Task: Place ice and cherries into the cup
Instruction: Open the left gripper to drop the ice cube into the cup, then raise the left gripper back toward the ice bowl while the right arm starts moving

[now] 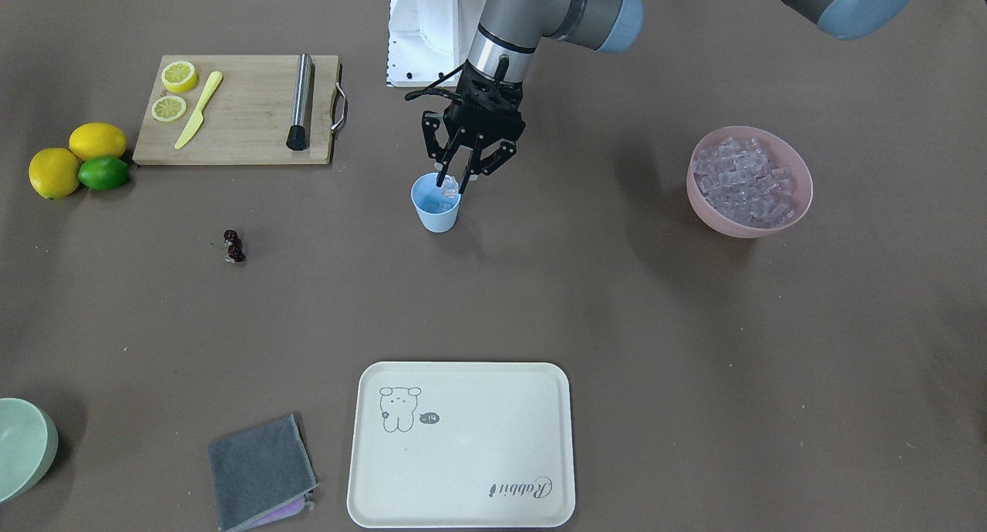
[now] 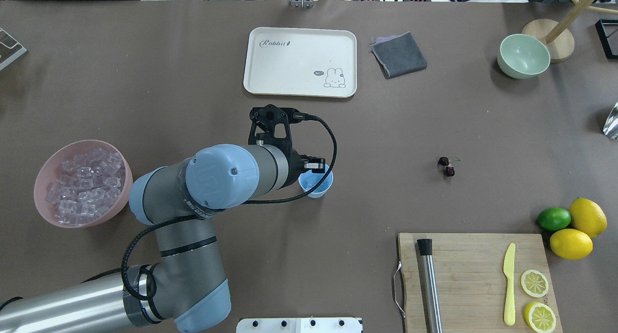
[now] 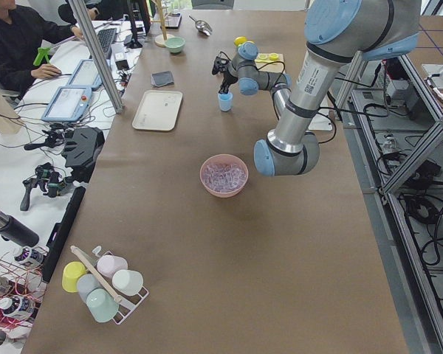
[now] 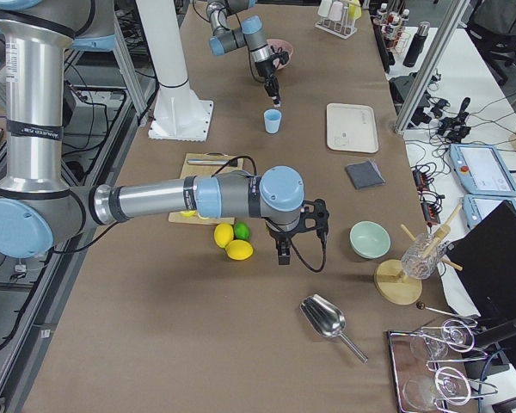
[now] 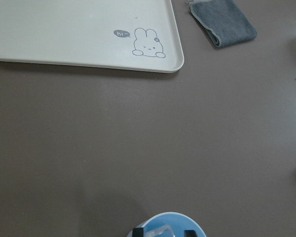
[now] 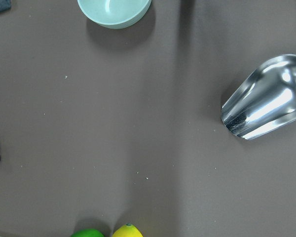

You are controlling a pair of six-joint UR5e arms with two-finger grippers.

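Left gripper [image 1: 453, 185]: hung over the cup's mouth, fingers pinching one ice cube
Right gripper [image 4: 282, 252]: far off by the lemons [image 4: 232, 243]; empty, though whether it was open or closed could not be told
Pink bowl [image 1: 794, 210]: full of ice [image 1: 744, 181], well apart from the cup
Cup [image 1: 436, 214]: stood upright mid-table, contents unclear
Cherries [image 1: 234, 246]: lay on the table, not yet moved
Ice cube [image 5: 160, 231]: held at the rim, unreleased
Progress: judged early, with cherries left
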